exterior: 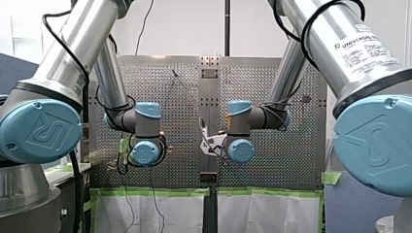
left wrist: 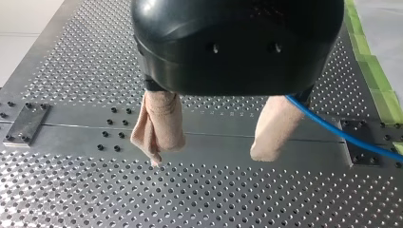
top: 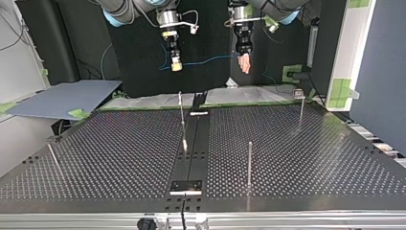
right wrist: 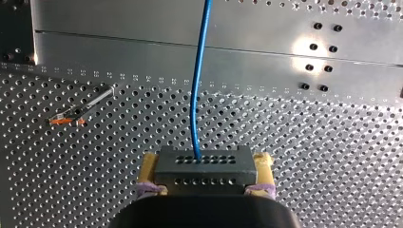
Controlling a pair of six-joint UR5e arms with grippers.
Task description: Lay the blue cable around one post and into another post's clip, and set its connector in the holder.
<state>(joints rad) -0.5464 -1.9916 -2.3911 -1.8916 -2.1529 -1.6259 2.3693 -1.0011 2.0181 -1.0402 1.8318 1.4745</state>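
My arms (exterior: 53, 58): silver tubes, pale-blue joint caps, black cables; my left gripper (left wrist: 209, 156) carries beige-padded fingers (left wrist: 161, 123).

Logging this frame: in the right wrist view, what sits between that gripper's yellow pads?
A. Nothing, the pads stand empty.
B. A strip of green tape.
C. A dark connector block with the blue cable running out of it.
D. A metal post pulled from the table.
C: my right gripper is shut on the connector, gripping it at both ends, and the blue cable runs out of the block's face ahead of the fingers.
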